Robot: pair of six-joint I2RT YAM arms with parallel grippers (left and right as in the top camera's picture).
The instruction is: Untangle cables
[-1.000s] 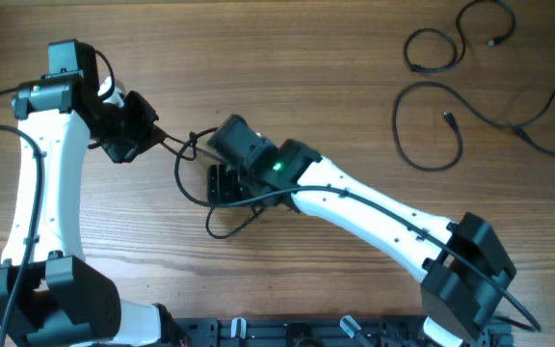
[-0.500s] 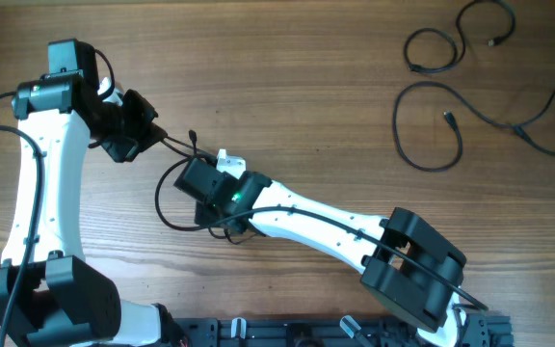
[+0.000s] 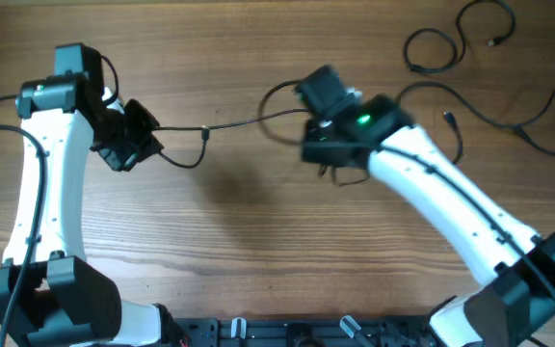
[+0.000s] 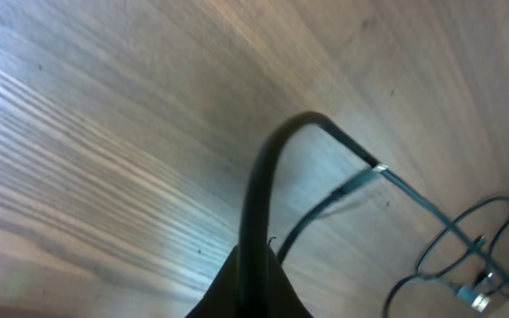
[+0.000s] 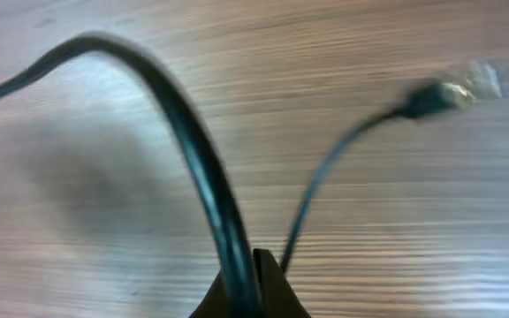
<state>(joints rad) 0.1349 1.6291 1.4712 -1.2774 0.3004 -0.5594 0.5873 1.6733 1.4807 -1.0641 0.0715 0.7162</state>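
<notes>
since the right gripper swung right, away from the left gripper, the cable both clamp now stretches nearly straight between them above the table.

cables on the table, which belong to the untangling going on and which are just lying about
In the job:
taut cable strung between the arms
left gripper and right gripper, jaws closed on it

Lying about, untouched:
upper loose cable, far right
lower loose cable, far right
wooden table under everything
</notes>
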